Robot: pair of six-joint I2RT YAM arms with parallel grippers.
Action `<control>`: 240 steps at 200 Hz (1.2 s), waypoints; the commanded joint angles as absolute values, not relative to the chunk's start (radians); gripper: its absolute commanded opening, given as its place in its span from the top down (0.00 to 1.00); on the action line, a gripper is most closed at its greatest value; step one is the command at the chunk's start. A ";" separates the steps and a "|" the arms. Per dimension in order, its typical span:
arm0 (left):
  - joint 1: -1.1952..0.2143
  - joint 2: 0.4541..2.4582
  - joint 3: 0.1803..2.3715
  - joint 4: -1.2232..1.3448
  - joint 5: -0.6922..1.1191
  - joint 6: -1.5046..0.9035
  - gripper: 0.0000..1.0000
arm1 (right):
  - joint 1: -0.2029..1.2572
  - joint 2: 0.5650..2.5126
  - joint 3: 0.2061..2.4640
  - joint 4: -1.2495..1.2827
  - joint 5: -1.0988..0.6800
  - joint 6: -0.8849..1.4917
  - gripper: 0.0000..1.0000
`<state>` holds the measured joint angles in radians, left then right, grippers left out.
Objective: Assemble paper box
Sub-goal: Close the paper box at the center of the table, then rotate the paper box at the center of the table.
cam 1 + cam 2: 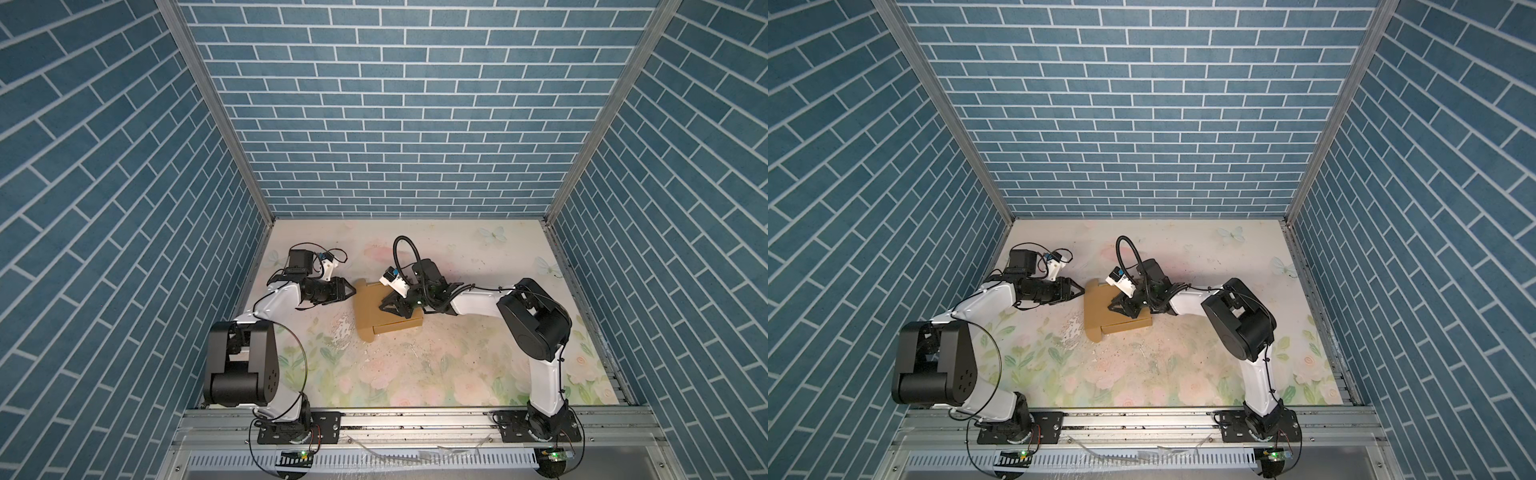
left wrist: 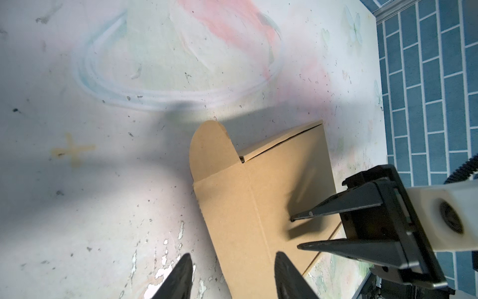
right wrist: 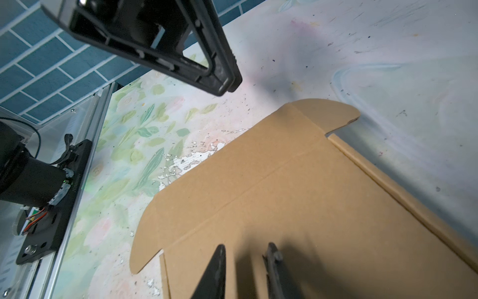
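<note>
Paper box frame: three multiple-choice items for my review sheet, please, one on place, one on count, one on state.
1. The right gripper is: A over the paper box; B far from it; C under it.
2. Rounded tabs showing on the box: A one; B two; C four.
3. The left gripper has its jaws: A shut on the box; B open; C out of view.
Answers: A, its tips sit over the box's top; B, one at each end of the box's left edge; B, a clear gap shows between them.

Left claw (image 2: 234, 255), right claw (image 2: 295, 233): parted.
</note>
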<state>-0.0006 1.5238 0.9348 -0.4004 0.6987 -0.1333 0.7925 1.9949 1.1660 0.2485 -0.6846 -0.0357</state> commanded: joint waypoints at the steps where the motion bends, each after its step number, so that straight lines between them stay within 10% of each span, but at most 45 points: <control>1: -0.005 1.508 0.977 -0.442 0.707 -0.100 0.47 | 0.811 1.921 1.185 0.201 -0.740 -0.076 0.72; 240: -0.275 2.024 1.649 -0.828 0.614 0.269 0.42 | 0.859 1.661 0.877 0.043 -0.584 -0.141 0.76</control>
<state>-0.2737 1.9934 1.6226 -0.7998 0.6220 0.2691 0.8585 1.6604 0.8722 0.0967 -0.6235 -0.0780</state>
